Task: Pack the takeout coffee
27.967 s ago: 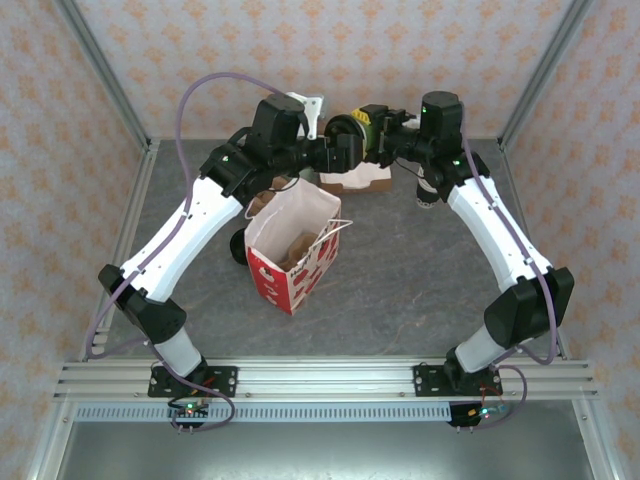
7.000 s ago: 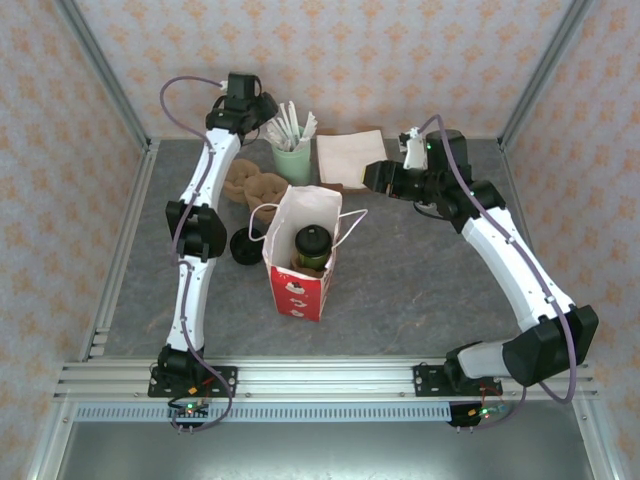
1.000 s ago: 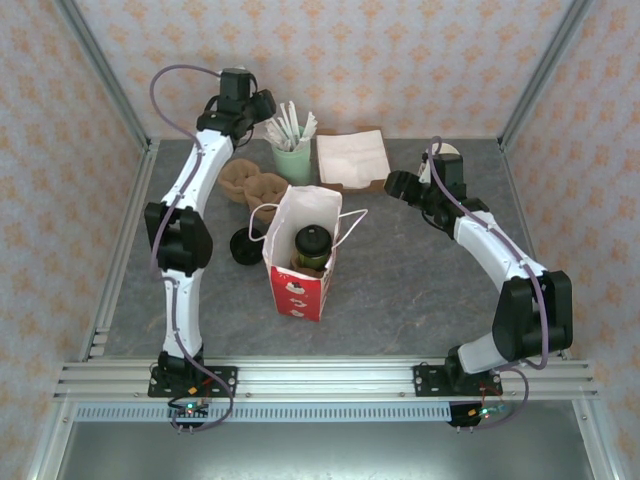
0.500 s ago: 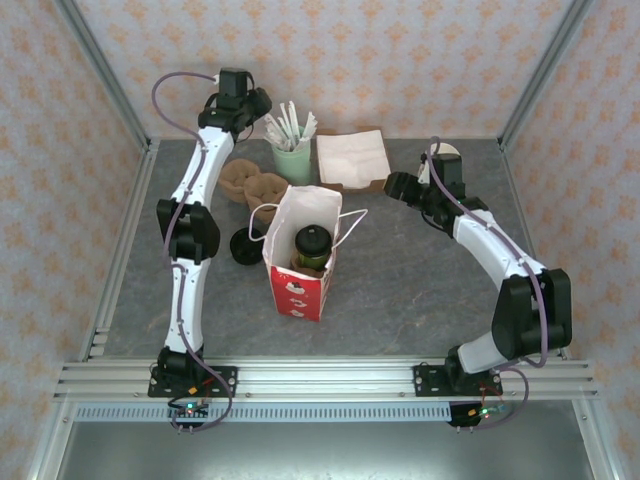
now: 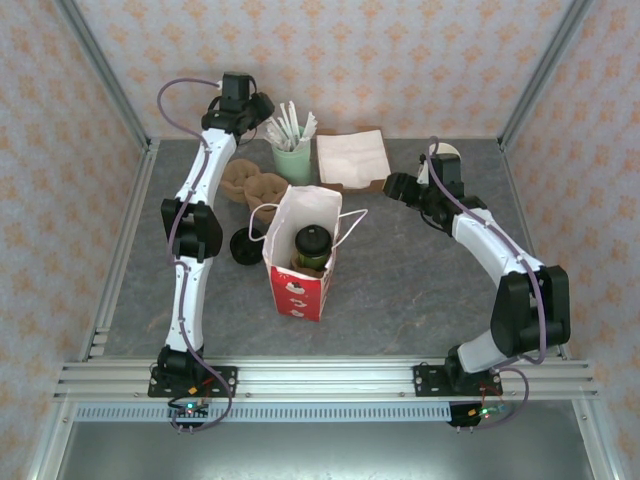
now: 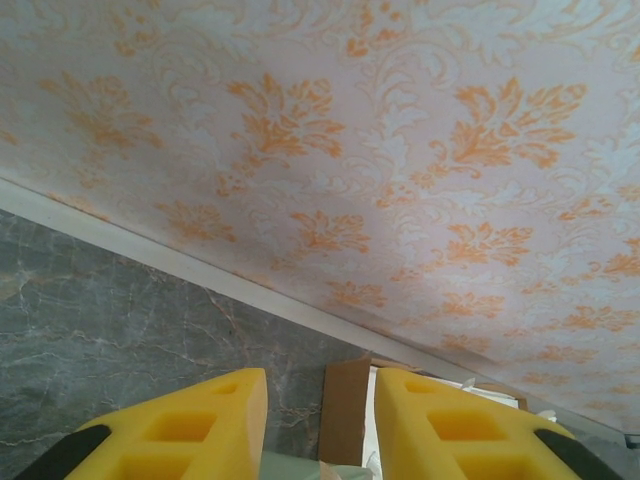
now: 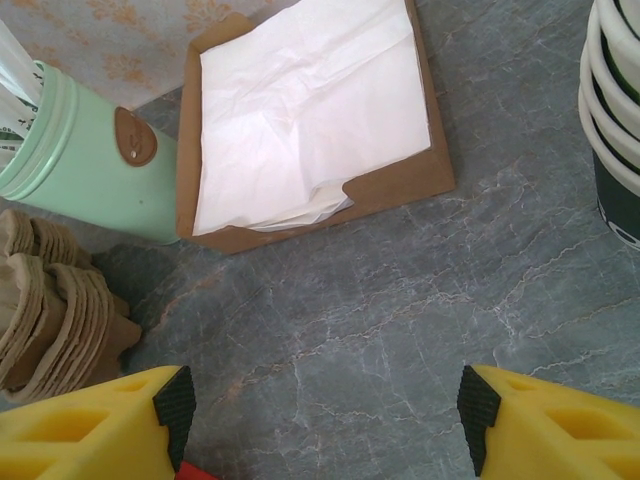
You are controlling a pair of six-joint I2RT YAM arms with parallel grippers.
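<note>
The takeout coffee (image 5: 312, 244), a dark green cup with a black lid, stands upright inside the open red-and-white bag (image 5: 296, 283) at mid-table. My left gripper (image 5: 262, 106) is raised at the back wall, above the mint cup of white sticks (image 5: 293, 158). Its yellow fingers (image 6: 225, 420) stand a narrow gap apart with nothing between them; the left gripper (image 6: 320, 388) faces the wallpaper. My right gripper (image 5: 393, 184) hangs open and empty right of the bag. The right gripper (image 7: 325, 400) is over bare table, jaws wide apart.
A brown tray (image 7: 400, 185) of white napkins (image 7: 300, 110) lies at the back. Cardboard cup carriers (image 5: 250, 180) and a low black lid (image 5: 243, 246) sit left of the bag. A stack of cream cups (image 7: 615, 110) stands back right. A red corner of the bag (image 7: 195, 472) shows by my right gripper's left finger.
The left gripper's jaws have narrowed and its wrist has moved a long way to the back wall. The right arm has moved right and down, and the coffee is now in the bag.
</note>
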